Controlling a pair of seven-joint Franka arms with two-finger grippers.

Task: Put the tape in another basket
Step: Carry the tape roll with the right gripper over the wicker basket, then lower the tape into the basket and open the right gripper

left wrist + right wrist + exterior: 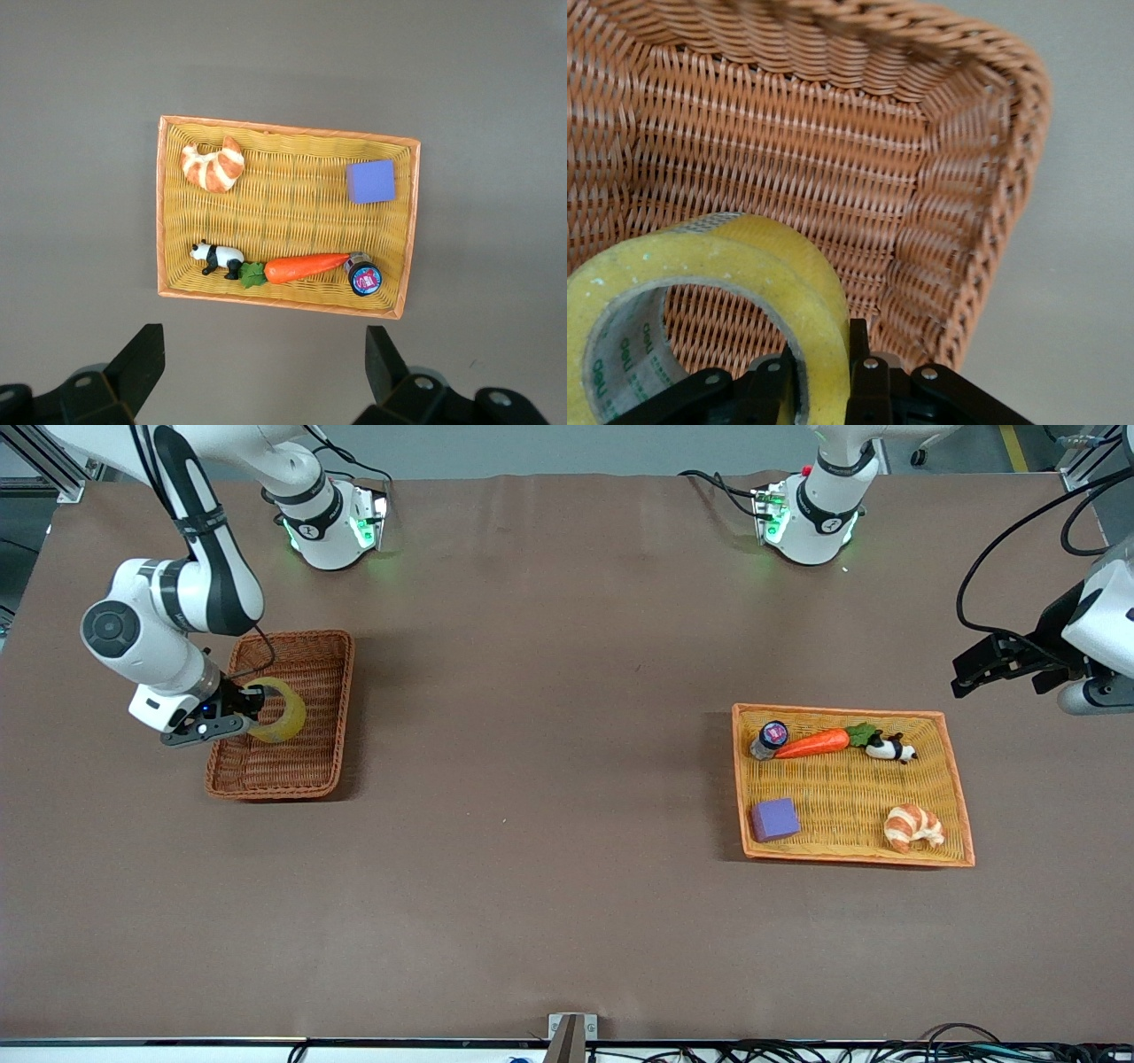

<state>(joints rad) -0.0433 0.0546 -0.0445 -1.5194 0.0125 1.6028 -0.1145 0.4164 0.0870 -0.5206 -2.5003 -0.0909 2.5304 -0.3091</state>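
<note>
Reddish-brown wicker marks the basket (283, 717), lying on the counter (549, 691) toward the right arm's end. In the front view the right tool (239, 713) reaches in over one long side and pinches the tape (279, 708), a yellowish ring held roughly flat above the weave. The roll looks low inside the walls, but I cannot tell whether it touches the bottom; by my reading the carry is nearly done and only the letting-go remains. The left tool (974, 671) waits in the air off the left arm's end of the counter, clear of the orange-yellow tray (957, 815), which holds a carrot (812, 744), a toy panda (890, 748), a small jar (769, 738), a purple block (775, 819) and a croissant (914, 826).

The left wrist view looks straight down on that tray (283, 299); the left tool (266, 372) has its fingers spread wide and holds nothing.

In the right wrist view the right tool (824, 376) stands narrow, one finger inside the ring and one outside, clamping the band of the tape (744, 274). That grip probably keeps the roll roughly flat, so it would likely settle flat once freed. The woven wall of the basket (833, 142) rises around it.
</note>
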